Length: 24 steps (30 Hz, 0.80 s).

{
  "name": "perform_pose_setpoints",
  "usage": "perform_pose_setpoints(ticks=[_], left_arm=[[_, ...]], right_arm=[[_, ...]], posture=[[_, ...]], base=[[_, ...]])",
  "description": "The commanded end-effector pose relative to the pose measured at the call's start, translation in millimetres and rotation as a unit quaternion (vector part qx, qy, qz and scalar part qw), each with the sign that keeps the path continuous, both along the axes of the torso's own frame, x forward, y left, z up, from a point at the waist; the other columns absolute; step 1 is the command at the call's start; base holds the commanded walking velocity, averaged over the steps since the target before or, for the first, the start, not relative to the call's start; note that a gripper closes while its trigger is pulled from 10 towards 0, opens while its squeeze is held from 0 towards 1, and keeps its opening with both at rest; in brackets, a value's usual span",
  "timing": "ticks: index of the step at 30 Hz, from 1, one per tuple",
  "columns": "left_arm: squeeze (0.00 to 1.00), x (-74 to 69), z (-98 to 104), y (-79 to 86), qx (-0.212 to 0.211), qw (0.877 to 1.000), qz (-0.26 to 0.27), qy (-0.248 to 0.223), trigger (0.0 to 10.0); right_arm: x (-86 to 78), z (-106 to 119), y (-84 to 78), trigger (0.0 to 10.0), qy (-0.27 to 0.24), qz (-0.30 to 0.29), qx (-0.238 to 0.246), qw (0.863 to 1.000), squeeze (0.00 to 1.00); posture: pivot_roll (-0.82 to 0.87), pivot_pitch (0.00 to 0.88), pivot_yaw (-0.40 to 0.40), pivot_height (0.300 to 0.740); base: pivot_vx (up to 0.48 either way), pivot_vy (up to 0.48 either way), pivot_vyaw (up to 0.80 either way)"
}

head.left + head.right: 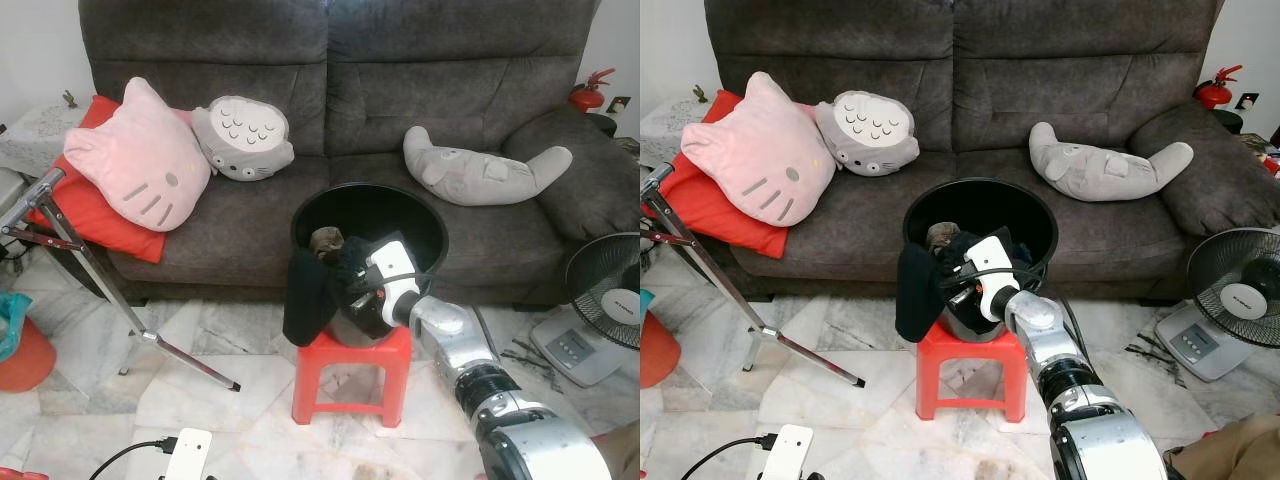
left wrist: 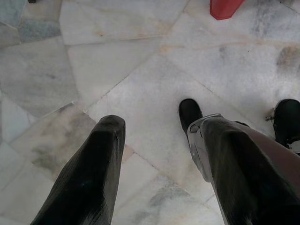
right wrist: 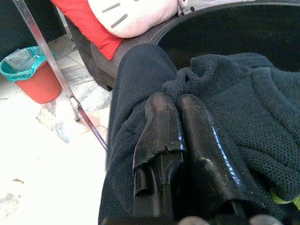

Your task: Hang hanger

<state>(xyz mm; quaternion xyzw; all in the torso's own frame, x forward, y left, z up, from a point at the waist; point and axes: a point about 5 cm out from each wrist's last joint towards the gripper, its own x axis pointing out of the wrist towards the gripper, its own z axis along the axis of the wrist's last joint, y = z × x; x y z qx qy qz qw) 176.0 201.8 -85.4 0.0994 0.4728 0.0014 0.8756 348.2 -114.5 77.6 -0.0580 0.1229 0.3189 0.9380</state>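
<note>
A black bucket stands on a red plastic stool in front of the sofa. Dark clothes fill it, and a dark garment hangs over its near rim. My right gripper reaches in over that rim. In the right wrist view its fingers lie pressed together on a bunched fold of the dark knit garment. My left gripper hangs open above the marble floor, holding nothing.
A metal rack leg slants across the floor at left, near a red pail. A floor fan stands at right. Plush cushions lie on the grey sofa. The white device with a cable is my left gripper, above the near floor.
</note>
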Motion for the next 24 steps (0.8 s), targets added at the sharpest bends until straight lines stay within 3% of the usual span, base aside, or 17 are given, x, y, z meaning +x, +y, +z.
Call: perform_pose_setpoints(ticks=[1, 2, 3, 4, 5, 9, 10, 11, 12, 13, 24], left_arm=[[0.0, -4.0, -1.9, 1.4, 0.005, 1.0, -0.005, 0.013, 10.0], [0.0, -4.0, -1.9, 1.4, 0.005, 1.0, -0.006, 0.013, 10.0], [0.0, -4.0, -1.9, 1.3, 0.005, 1.0, -0.006, 0.013, 10.0], [0.0, -4.0, -1.9, 1.3, 0.005, 1.0, -0.006, 0.013, 10.0], [0.0, -3.7, -1.8, 1.2, 0.005, 1.0, -0.007, 0.013, 10.0], [0.0, -3.1, -1.6, 0.8, 0.004, 1.0, -0.007, 0.012, 10.0], [0.0, -3.0, -1.6, 0.4, 0.004, 1.0, -0.007, 0.012, 10.0], [0.0, -3.0, -1.7, 0.4, 0.004, 1.0, -0.007, 0.012, 10.0], [0.0, -3.0, -1.7, 0.4, 0.004, 1.0, -0.007, 0.012, 10.0], [0.0, -2.9, -1.7, 0.1, 0.004, 1.0, -0.007, 0.012, 10.0], [0.0, -3.0, -2.0, -1.7, 0.003, 1.0, -0.009, 0.012, 10.0]], right_arm=[[-1.6, -2.2, 1.4, 0.9, 0.006, -0.002, 0.0, 1.0, 0.0], [-1.8, -2.4, 1.4, 2.3, 0.006, -0.003, 0.0, 1.0, 0.0], [-2.0, -2.8, 1.3, 6.9, 0.006, -0.005, -0.001, 1.0, 0.0], [-2.1, -3.2, 1.2, 6.9, 0.006, -0.006, -0.001, 1.0, 0.0], [-2.1, -3.5, 1.2, 10.0, 0.007, -0.009, -0.001, 1.0, 0.0], [-2.5, -4.5, 1.5, 10.0, 0.011, -0.012, 0.001, 1.0, 0.0], [-2.8, -4.5, 1.8, 10.0, 0.012, -0.011, 0.004, 1.0, 0.14], [-2.8, -4.4, 1.9, 10.0, 0.011, -0.012, 0.005, 1.0, 0.14], [-2.7, -4.3, 2.0, 10.0, 0.013, -0.014, 0.008, 1.0, 0.76], [-2.3, -3.7, 1.7, 10.0, 0.011, -0.016, 0.008, 1.0, 1.0], [-2.4, 2.3, 0.3, 10.0, -0.011, -0.024, 0.01, 1.0, 1.0]], posture=[[-0.06, 0.0, 0.026, 0.74], [-0.06, 0.0, 0.026, 0.74], [-0.06, 0.0, 0.026, 0.74], [-0.06, 0.0, 0.026, 0.74], [-0.06, 0.0, 0.028, 0.74], [-0.06, 0.0, 0.028, 0.74], [-0.06, 0.0, 0.027, 0.74], [-0.06, 0.0, 0.027, 0.74], [-0.06, 0.0, 0.027, 0.74], [-0.06, 0.0, 0.027, 0.74], [-0.06, 0.0, 0.027, 0.74]], base=[[0.0, 0.0, 0.0], [0.0, 0.0, 0.0], [0.0, 0.0, 0.0], [0.0, 0.0, 0.0], [0.0, 0.0, 0.0], [0.0, 0.0, 0.0], [0.0, 0.0, 0.0], [0.0, 0.0, 0.0], [0.0, 0.0, 0.0], [0.0, 0.0, 0.0], [0.0, 0.0, 0.0]])
